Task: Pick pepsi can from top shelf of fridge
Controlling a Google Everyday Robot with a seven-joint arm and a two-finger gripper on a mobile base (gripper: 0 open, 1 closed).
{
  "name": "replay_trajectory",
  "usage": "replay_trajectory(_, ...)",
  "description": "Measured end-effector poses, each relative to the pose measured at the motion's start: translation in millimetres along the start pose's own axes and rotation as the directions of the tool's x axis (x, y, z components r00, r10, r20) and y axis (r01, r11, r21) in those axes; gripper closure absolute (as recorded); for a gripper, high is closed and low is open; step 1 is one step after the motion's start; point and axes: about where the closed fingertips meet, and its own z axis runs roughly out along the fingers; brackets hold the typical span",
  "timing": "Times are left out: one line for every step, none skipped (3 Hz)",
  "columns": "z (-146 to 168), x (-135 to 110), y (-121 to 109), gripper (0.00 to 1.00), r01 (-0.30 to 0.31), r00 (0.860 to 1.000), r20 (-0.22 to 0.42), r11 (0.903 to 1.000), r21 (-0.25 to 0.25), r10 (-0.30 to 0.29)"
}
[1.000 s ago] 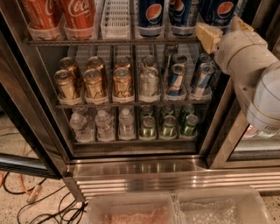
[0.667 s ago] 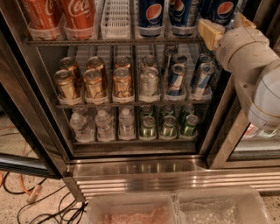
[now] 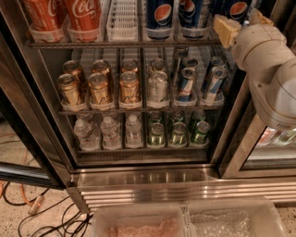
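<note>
Tan-padded end effector (image 3: 239, 22): sitting at the 1 o'clock corner of your view, on the end of the white arm (image 3: 273, 78) that is reaching in from 3 o'clock. Condition: its pads (image 3: 225, 30) are standing spread, one on each side of the can's lane, and are gripping nothing.

Change to log: over the last second the end effector is creeping toward 1 o'clock. It is a small drift up and right, carrying it closer to the front rail of the top shelf (image 3: 120, 45). Nothing on the racks is shifting.

Item, pepsi can (image 3: 238, 8): standing upright at the right end of the top shelf and showing between the two pads, with its upper part cut off by the 12 o'clock edge. You cannot tell from here whether a pad is touching it. A neighbouring Pepsi can (image 3: 192, 14) is standing just beside it at 9 o'clock. The Coca-Cola cans (image 3: 85, 16) are standing farther that way, past a white lane tray (image 3: 122, 18).

Item, fridge (image 3: 152, 178): its interior is lying open to the arm.

Reading for the task: the approach is closing on the rightmost can, but no grasp is showing yet. You are probably watching the final alignment. The next move is likely calling for a little more reach inward before the pads close, keeping clear of the neighbouring Pepsi can.
</note>
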Motion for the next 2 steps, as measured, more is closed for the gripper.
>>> replay_trajectory(7.4,2.5,0.1,0.35,-0.006,1.000,0.003,0.9999,-0.010,0.006)
replay_trajectory(12.5,3.9,-0.9,0.35,-0.002,1.000,0.006,0.9999,-0.015,0.002)
